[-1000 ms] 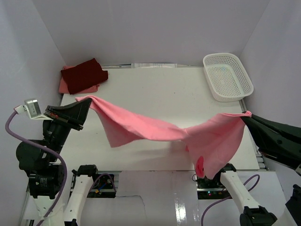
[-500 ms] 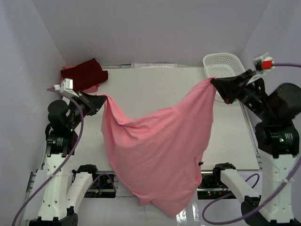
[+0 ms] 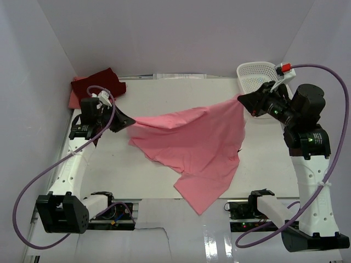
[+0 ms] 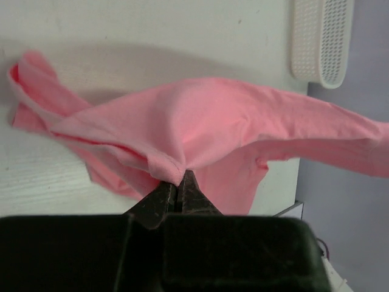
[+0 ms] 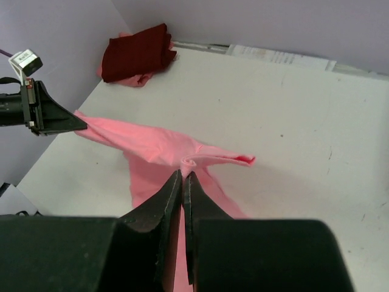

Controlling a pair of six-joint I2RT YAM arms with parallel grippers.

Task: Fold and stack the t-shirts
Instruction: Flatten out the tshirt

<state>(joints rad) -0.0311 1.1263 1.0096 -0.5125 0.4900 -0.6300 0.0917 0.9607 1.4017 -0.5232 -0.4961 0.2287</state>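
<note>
A light pink t-shirt (image 3: 192, 145) hangs stretched between my two grippers over the table, its lower part trailing past the front edge. My left gripper (image 3: 130, 120) is shut on its left corner (image 4: 173, 173). My right gripper (image 3: 241, 98) is shut on its right corner (image 5: 197, 163). The shirt also shows in the left wrist view (image 4: 231, 125) and the right wrist view (image 5: 152, 143). A folded dark maroon t-shirt (image 3: 98, 86) lies on a folded salmon pink t-shirt (image 3: 74, 99) at the back left corner; both show in the right wrist view, the maroon one (image 5: 137, 52) and the salmon one (image 5: 141, 79).
A white mesh basket (image 3: 258, 74) stands at the back right, partly behind my right arm; it also shows in the left wrist view (image 4: 322, 39). The white table (image 3: 181, 93) is walled in by light purple panels on three sides.
Both grippers have moved down with the pink shirt, the right one also toward the back of the table. The shirt now lies lower and flatter, less of it hanging over the front edge.
</note>
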